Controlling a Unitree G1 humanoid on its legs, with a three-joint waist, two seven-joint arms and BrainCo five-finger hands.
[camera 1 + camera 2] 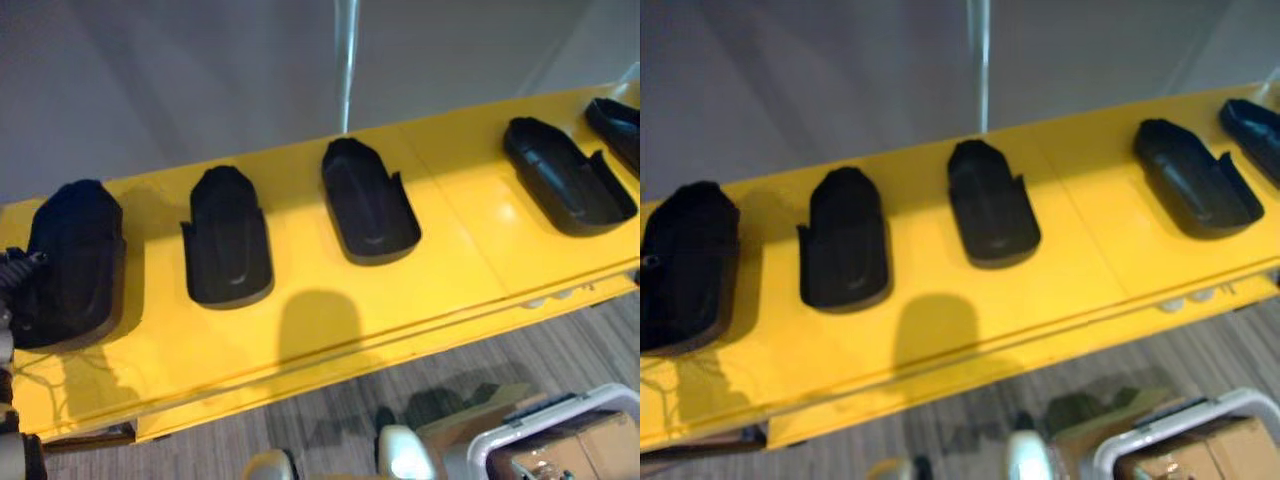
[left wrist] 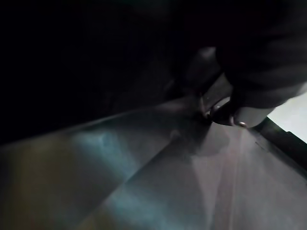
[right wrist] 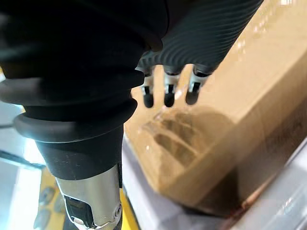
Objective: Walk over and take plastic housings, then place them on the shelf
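Note:
Several black plastic housings lie in a row on the yellow shelf (image 1: 450, 280): one at the far left (image 1: 75, 255), then a second (image 1: 230, 250), a third (image 1: 368, 200), a fourth (image 1: 565, 175) and one at the right edge (image 1: 620, 125). My left hand (image 1: 12, 275) comes in at the left edge, against the leftmost housing; its fingers are closed on the left side of that housing. The left wrist view is dark, with black plastic close in front. My right hand (image 3: 168, 91) hangs low over a cardboard box (image 3: 249, 96), fingers straight and holding nothing.
A white bin (image 1: 500, 440) holding the cardboard box (image 1: 590, 445) stands on the striped floor at the lower right, below the shelf's front edge. A grey wall and a thin metal upright (image 1: 347, 60) stand behind the shelf.

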